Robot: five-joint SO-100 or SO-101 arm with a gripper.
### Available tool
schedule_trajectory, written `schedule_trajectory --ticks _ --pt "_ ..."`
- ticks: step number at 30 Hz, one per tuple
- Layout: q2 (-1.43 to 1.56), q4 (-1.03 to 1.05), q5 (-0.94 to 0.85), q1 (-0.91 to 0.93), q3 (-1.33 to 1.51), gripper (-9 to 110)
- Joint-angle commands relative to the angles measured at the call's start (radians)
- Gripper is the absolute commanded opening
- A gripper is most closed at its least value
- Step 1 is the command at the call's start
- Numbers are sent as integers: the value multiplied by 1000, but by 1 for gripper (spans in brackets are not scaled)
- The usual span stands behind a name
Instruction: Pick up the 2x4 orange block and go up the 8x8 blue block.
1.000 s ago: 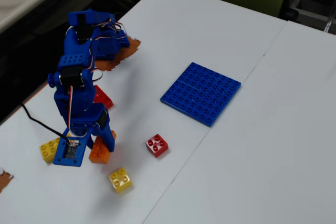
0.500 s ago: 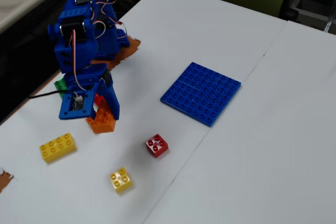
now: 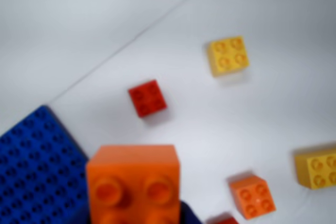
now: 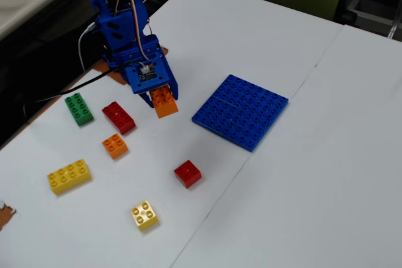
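My gripper is shut on the 2x4 orange block and holds it, tilted, above the white table, left of the 8x8 blue block and apart from it. In the wrist view the orange block fills the bottom centre, with only its front studs showing and the rest cut off by the frame edge. A dark blue finger shows at its right side. The blue baseplate lies at the lower left of that view.
Loose bricks lie on the table: a green one, a red 2x4, an orange 2x2, a yellow 2x4, a red 2x2 and a yellow 2x2. A seam runs across the table.
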Motion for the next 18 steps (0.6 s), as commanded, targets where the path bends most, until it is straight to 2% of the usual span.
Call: schedule_trajectory --ticks 1,18 --pt "74 -18 -40 -80 26 0" --pt "-92 -103 -41 -339 9 0"
